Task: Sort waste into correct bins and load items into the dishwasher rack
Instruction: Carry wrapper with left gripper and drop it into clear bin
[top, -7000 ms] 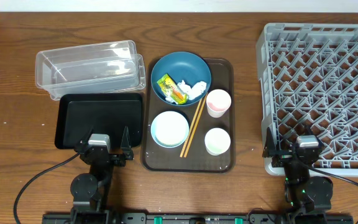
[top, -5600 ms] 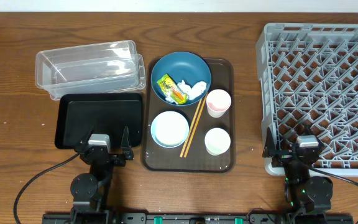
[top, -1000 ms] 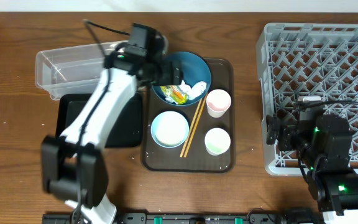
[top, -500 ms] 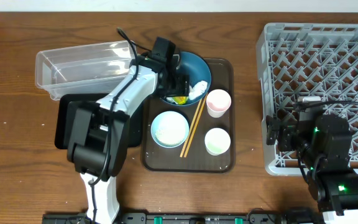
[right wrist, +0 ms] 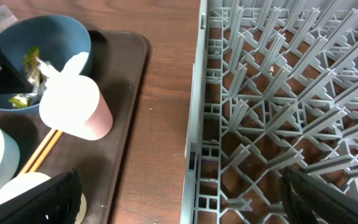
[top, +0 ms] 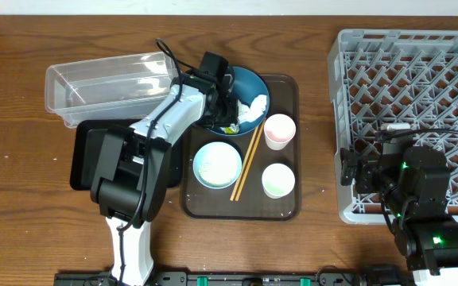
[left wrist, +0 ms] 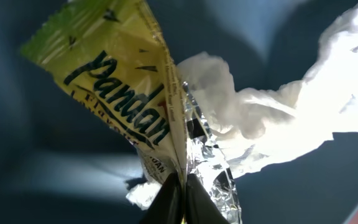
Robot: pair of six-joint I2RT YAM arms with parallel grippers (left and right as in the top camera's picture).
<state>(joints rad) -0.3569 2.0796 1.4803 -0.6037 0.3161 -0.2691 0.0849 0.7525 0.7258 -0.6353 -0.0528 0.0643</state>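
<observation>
My left gripper (top: pixel 227 111) reaches into the large dark-blue bowl (top: pixel 253 83) and is shut on the yellow-green snack wrapper (left wrist: pixel 117 93), pinching its lower edge between the fingertips (left wrist: pixel 166 202). Crumpled white tissue (left wrist: pixel 291 118) lies right beside the wrapper in the bowl. My right gripper (right wrist: pixel 185 199) stands open astride the left wall of the grey dishwasher rack (top: pixel 420 95), holding nothing. The clear tub (top: pixel 110 79) and black tray (top: pixel 90 155) lie left of the bowl.
The brown serving tray (top: pixel 289 208) also carries a light-blue bowl (top: pixel 217 164), a pinkish cup (top: pixel 279 131), a white cup (top: pixel 278 180) and wooden chopsticks (top: pixel 246 163). Bare wood separates this tray from the rack.
My left gripper went from open to shut, closing on the wrapper inside the dark-blue bowl, and the arm settled lower into the bowl. The right arm rose slightly and turned, staying at the rack's left wall.
</observation>
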